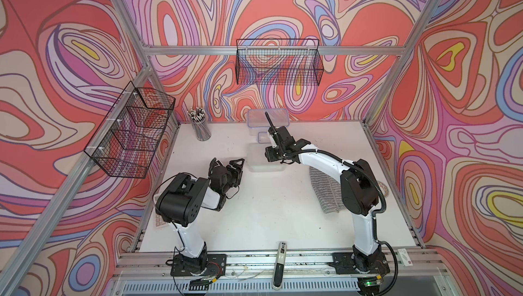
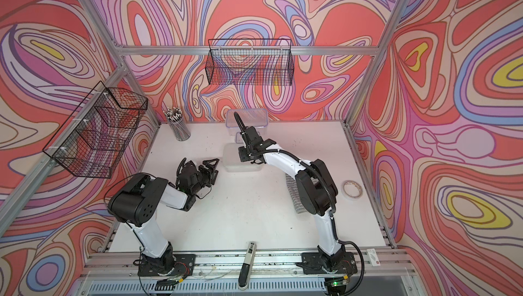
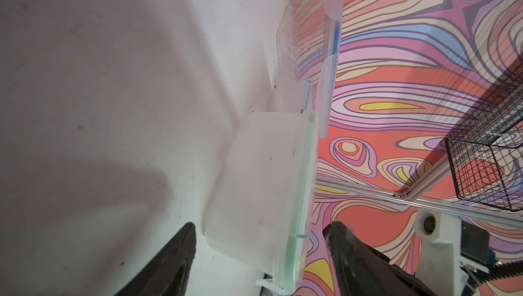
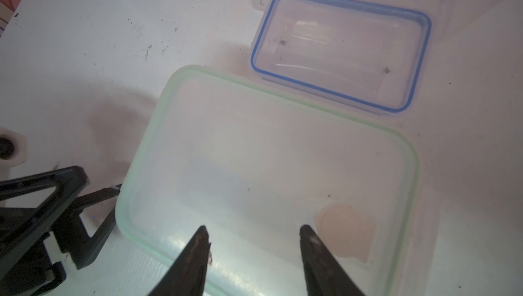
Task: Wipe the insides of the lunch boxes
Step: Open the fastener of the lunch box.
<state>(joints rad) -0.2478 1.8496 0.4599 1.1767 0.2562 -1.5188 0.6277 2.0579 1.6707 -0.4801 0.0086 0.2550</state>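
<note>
Together at the back of the table [image 1: 268, 218], three lidded lunch boxes are shown in a row running away from the robot. The large box [image 1: 268, 117], clear with a blue-rimmed lid, is set against the wall. The small box [image 4: 339, 51], likewise blue-rimmed, is placed just before it, with dark specks showing through its lid. The middle box [image 1: 257, 164], frosted with a pale green rim, is laid nearest.

The left gripper [image 3: 261, 228] is held spread at that box's end, a gap visible on each side. The right gripper [image 4: 254, 235] is poised above its lid, fingers parted and nothing pinched.

A pinkish patch is seen through the frosted lid, but what it is cannot be made out. In both top views the right gripper's fingers are hidden beneath the wrist. The small box is largely covered by the arm, as is part of the cloth [image 1: 322, 189]. The large box is cut off in the right wrist view.
</note>
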